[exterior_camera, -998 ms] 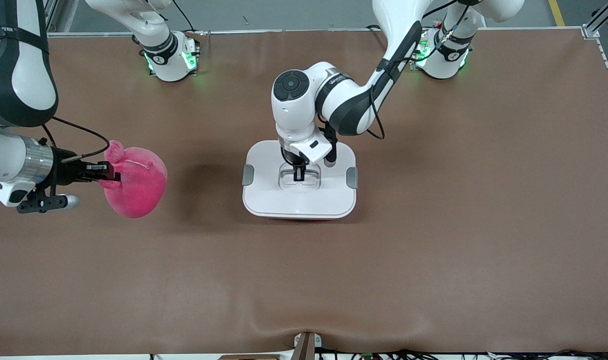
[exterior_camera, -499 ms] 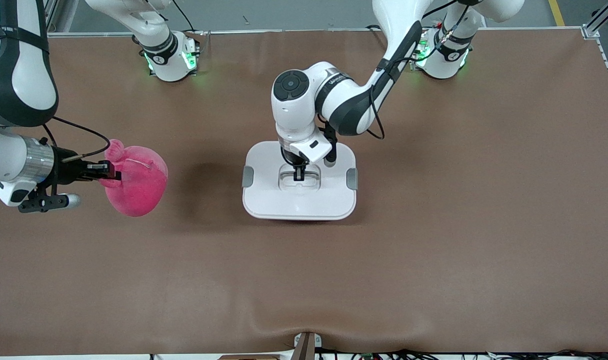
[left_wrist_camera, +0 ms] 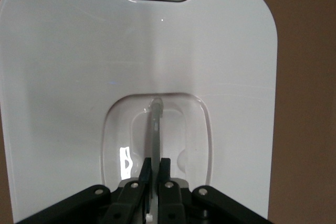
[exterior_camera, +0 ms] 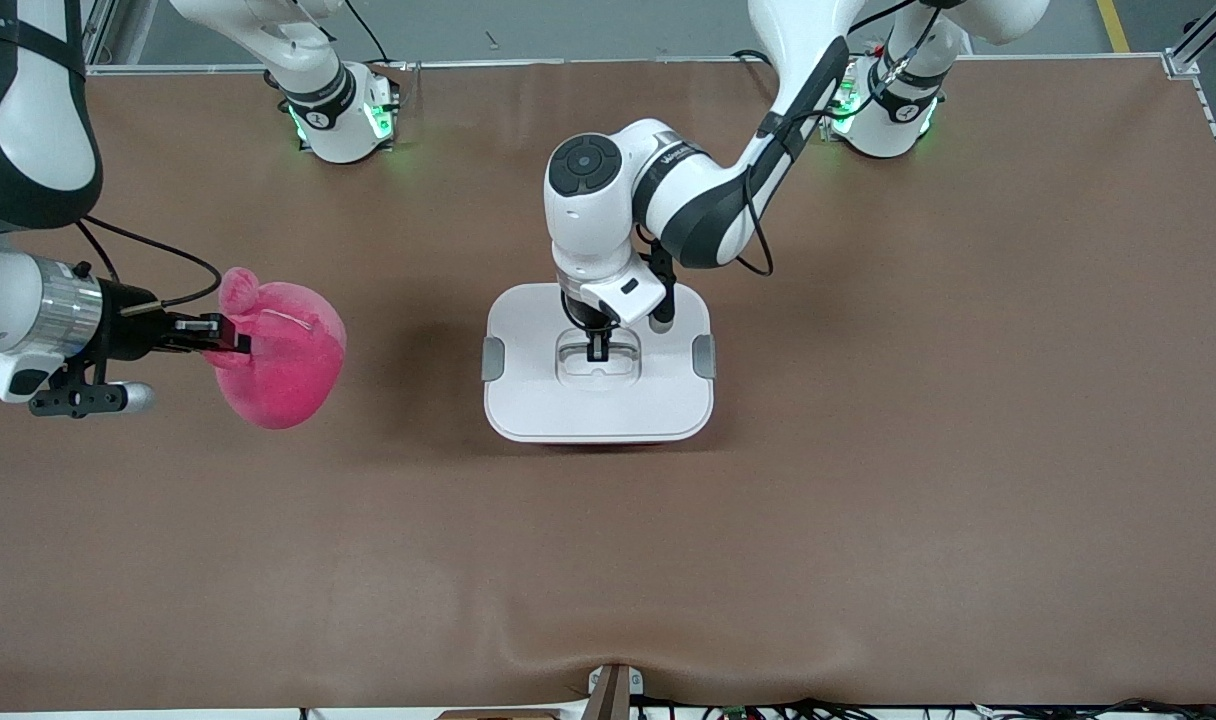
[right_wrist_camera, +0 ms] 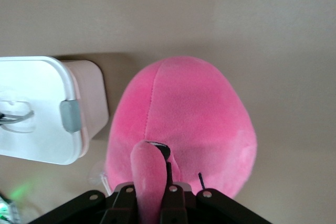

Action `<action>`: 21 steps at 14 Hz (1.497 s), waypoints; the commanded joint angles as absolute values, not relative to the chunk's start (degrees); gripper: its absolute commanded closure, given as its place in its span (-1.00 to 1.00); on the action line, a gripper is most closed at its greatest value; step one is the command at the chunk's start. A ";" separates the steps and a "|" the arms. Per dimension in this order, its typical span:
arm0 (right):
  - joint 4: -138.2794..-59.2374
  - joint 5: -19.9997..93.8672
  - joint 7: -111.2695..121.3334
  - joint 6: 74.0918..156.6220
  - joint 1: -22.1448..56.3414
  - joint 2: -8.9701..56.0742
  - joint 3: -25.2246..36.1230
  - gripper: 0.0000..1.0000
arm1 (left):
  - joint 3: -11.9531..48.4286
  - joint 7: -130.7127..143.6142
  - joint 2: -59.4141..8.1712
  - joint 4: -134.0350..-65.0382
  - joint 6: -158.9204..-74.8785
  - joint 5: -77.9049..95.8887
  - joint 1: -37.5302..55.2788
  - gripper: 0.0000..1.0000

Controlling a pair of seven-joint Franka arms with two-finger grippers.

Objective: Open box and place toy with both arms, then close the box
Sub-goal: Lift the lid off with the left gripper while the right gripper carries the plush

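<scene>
Brown table (exterior_camera: pixel 868 450), left end effector (exterior_camera: pixel 598 352) clamping box (exterior_camera: pixel 598 400) handle (left_wrist_camera: pixel 156 124), right end effector (exterior_camera: pixel 230 345) gripping toy (exterior_camera: pixel 288 370)

The box's (exterior_camera: pixel 598 420) pink tub is almost wholly hidden under its lid (exterior_camera: pixel 528 390), the toy's (exterior_camera: pixel 288 370) second stalk eye is in sight, and the right arm (exterior_camera: pixel 18 310) runs off frame.

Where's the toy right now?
The toy hangs in the right gripper, which is shut on one of its eye stalks, over the table toward the right arm's end, apart from the box, whose lid is still on.
</scene>
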State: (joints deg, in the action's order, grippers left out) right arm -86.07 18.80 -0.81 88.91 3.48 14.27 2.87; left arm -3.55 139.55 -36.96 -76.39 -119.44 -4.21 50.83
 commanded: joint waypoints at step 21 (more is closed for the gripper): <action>-83.85 32.34 -14.22 99.74 20.46 18.63 3.34 1.00 | -3.43 119.37 -17.59 -89.80 -118.90 -5.54 34.28 1.00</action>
State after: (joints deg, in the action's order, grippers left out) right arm -84.67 29.96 -10.96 97.81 18.11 17.22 2.73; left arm -4.07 121.80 -21.73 -83.75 -116.14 -4.28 35.22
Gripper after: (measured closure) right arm 0.877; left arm 0.930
